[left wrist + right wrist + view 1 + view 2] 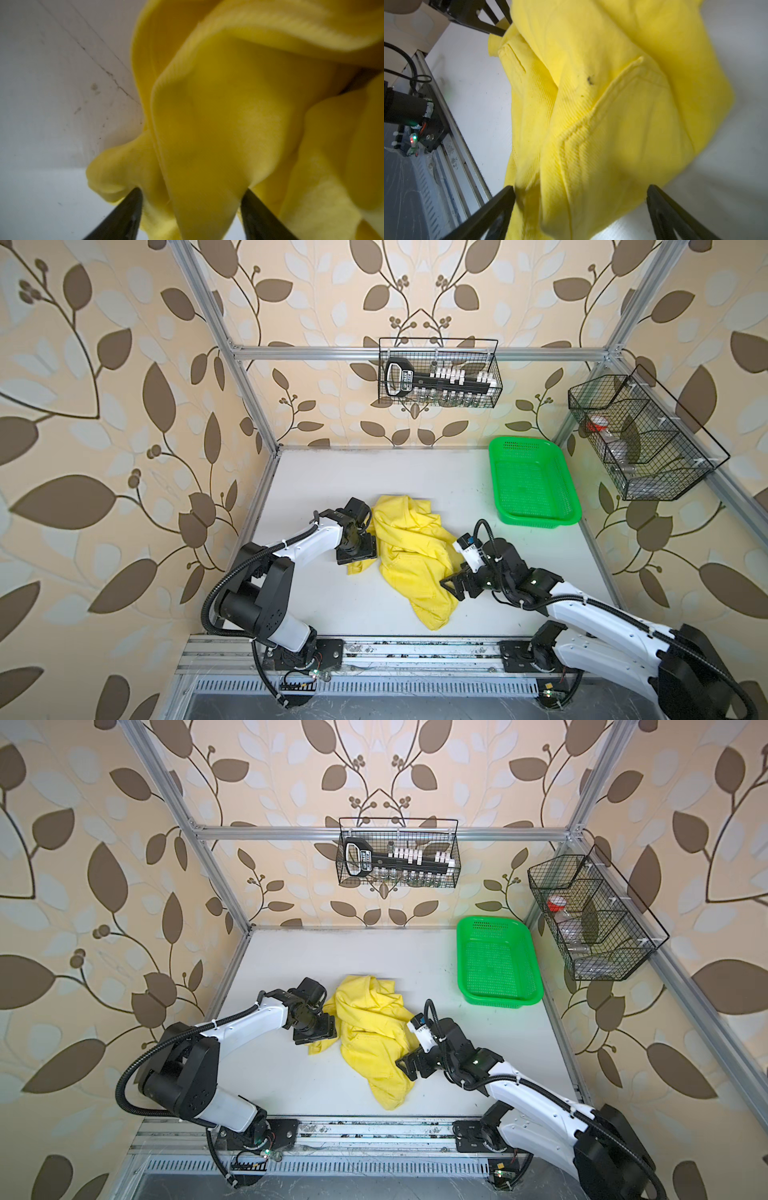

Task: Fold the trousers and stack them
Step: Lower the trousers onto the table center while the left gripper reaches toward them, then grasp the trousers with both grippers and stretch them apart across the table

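The crumpled bright yellow cloth trousers (409,556) are lying on the white tabletop (332,605), running far-to-near between the arms, with the left gripper (191,195) standing jaws apart around a left-edge fold and the right gripper (581,187) gaping wide at the right edge.

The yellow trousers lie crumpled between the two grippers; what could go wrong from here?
1. The left gripper has a thick fold of the trousers between its open jaws; it may pinch several layers, so the heap would not spread.
2. The right gripper is open at bunched cloth too; both pulling could twist it further.
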Motion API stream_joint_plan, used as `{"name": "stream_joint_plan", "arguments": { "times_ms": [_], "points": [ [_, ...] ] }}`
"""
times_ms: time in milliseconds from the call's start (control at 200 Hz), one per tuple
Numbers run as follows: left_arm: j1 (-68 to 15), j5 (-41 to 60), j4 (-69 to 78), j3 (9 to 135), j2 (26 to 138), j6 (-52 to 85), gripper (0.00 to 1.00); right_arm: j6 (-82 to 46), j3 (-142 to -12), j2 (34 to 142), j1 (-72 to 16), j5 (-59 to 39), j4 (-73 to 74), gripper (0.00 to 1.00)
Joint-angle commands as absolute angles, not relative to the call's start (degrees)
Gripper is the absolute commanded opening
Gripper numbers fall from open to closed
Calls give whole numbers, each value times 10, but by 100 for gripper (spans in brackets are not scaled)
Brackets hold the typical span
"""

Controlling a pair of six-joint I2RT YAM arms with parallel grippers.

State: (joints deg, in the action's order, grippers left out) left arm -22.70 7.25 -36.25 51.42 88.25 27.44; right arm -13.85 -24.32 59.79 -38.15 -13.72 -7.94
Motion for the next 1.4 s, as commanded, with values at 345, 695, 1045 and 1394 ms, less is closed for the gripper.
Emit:
{"name": "stream_joint_plan", "arguments": {
  "times_ms": [345,695,1045,1394],
  "points": [
    [-208,-55,-469,604,868,257,0,-106,-309,608,-308,-90,-45,17],
    [-14,-222,-578,812,798,158,0,147,-585,666,-198,4,-229,9],
    [39,-219,-585,856,838,128,2,290,-715,697,-246,-31,-410,13],
    [87,-240,-498,763,892,137,2,156,-508,712,-380,-156,-198,13]
  ]
}}
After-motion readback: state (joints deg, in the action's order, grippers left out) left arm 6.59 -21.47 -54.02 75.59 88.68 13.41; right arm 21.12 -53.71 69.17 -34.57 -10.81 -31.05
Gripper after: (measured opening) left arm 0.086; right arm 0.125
